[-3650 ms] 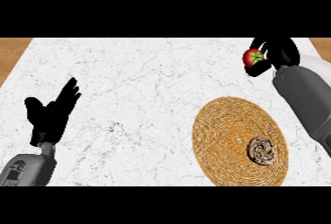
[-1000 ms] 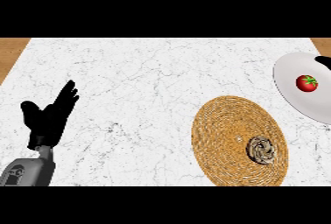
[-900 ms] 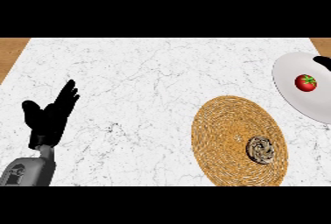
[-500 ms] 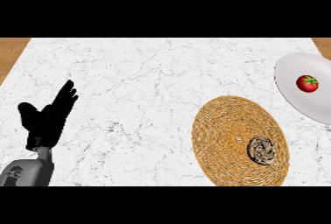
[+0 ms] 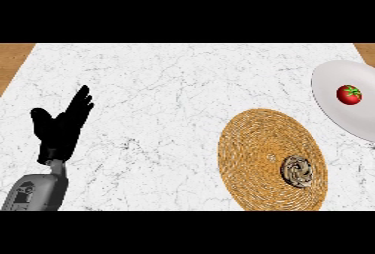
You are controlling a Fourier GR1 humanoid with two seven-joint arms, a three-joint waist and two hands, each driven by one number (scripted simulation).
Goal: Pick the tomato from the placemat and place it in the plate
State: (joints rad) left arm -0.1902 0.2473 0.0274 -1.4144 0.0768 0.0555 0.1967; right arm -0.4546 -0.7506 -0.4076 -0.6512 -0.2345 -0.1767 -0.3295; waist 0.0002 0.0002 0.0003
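Observation:
A small red tomato (image 5: 349, 95) with a green stalk lies on the white plate (image 5: 337, 111) at the right edge of the head view. The round woven placemat (image 5: 264, 149) lies below and left of the plate and carries only a small grey-brown patterned disc (image 5: 298, 169). My left hand (image 5: 60, 129) rests open at the lower left of the counter, fingers straight and pointing up, far from the plate and the mat. My right hand shows nowhere in the view.
The white marble counter (image 5: 168, 99) spreads between my left hand and the placemat. Strips of brown wood (image 5: 11, 59) show past the counter's upper left and upper right corners.
My right hand, which held the tomato near the top right, has let it go onto the plate and withdrawn out of view. The left hand has barely shifted.

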